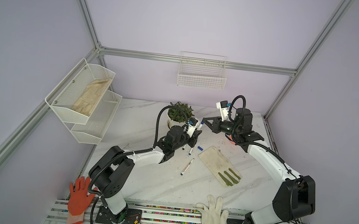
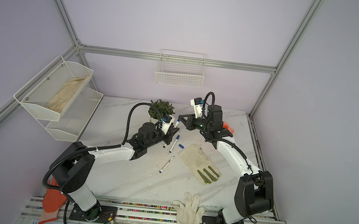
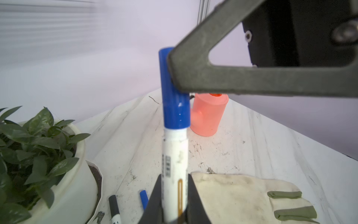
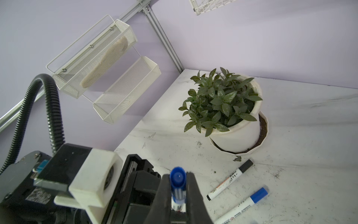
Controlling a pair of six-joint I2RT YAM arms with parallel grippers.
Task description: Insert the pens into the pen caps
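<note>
The left gripper (image 3: pixel 174 176) was clamped shut on the white barrel of a marker pen (image 3: pixel 175 151), held clear of the bench (image 3: pixel 251 147) near its far edge, beside the potted plant (image 3: pixel 38 151). The pen's long axis ran straight out of those jaws toward the right gripper (image 4: pixel 178 174), which pinched the blue cap (image 3: pixel 175 108) crosswise at the pen's far end. The cap looked seated; any final push would run along that axis.

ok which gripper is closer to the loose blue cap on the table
Left. The left gripper holds a pen just behind the loose cap; the right gripper is farther back, shut on that pen's fitted cap.
</note>
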